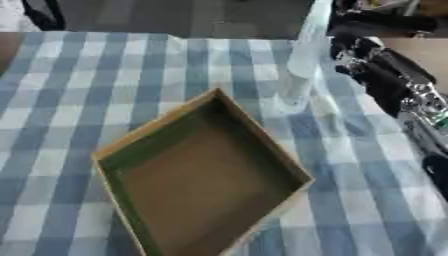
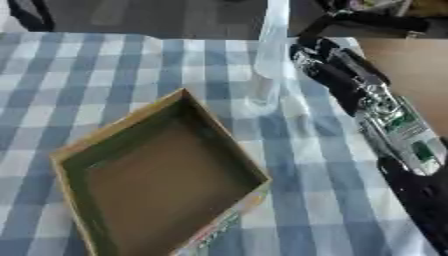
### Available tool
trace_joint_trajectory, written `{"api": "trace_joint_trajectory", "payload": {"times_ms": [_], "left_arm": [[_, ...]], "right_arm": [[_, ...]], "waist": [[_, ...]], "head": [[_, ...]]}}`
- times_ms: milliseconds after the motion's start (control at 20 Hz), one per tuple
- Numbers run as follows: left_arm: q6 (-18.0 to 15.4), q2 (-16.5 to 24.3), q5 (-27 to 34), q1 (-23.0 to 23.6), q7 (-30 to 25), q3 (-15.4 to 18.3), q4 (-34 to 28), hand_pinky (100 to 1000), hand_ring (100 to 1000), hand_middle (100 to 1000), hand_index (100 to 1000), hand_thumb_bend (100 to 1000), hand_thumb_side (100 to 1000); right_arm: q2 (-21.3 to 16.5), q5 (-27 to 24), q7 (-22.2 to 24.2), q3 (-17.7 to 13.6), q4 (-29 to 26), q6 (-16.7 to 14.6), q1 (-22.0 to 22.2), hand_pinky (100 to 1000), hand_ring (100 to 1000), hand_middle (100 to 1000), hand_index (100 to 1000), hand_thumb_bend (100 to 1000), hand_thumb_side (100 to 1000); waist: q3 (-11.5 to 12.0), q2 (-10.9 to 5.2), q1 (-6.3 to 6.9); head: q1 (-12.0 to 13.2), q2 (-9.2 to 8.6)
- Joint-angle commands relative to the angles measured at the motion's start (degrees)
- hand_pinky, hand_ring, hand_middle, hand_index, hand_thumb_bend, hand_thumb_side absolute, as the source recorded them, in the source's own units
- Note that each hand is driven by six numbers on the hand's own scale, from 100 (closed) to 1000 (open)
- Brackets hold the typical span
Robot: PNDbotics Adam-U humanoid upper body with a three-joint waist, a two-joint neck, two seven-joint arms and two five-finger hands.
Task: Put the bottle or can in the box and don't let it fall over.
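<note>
A clear plastic bottle (image 2: 267,65) stands upright on the blue-and-white checked cloth, just beyond the far right corner of the box. The box (image 1: 157,127) is a shallow open cardboard tray with green inner walls and a brown floor, turned cornerwise, with nothing in it. My right hand (image 2: 319,57) comes in from the upper right and sits close against the bottle's right side at mid height. It does not hold the bottle. My left hand does not show.
My right forearm (image 2: 394,125), black with silver parts, runs down the right side over the cloth. The table's bare wooden top (image 2: 411,65) shows beyond the cloth at the right. Checked cloth lies left of and behind the box.
</note>
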Motion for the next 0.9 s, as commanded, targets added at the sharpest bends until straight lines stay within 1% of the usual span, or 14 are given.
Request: {"api": "trace_joint_trajectory", "payload": {"times_ms": [50,450,900], "left_arm": [[0.0,0.56,0.28,-0.98,-0.41,-0.01,-1.09,1000,1000,1000,686,100,565],[0.1,0.1,0.42,-1.63,-0.79,-0.19,-1.21,999,1000,1000,683,100,565],[0.3,-0.35,0.37,-2.21,-1.47,-0.32,-1.32,998,1000,1000,681,100,565]], "right_arm": [[-0.83,-1.32,-0.16,-0.16,0.06,0.0,-1.21,1000,1000,1000,1000,100,543],[-1.47,-2.2,0.46,-0.12,0.56,-0.88,-2.21,1000,1000,1000,1000,100,538],[-1.62,-2.78,2.88,-0.12,0.29,-1.79,-2.98,1000,1000,1000,1000,100,537]], "waist": [[0.24,-0.74,0.24],[1.17,0.18,0.35],[2.09,1.06,0.34]], "head": [[-0.33,-1.15],[-0.92,-2.26],[-1.21,-3.27]]}}
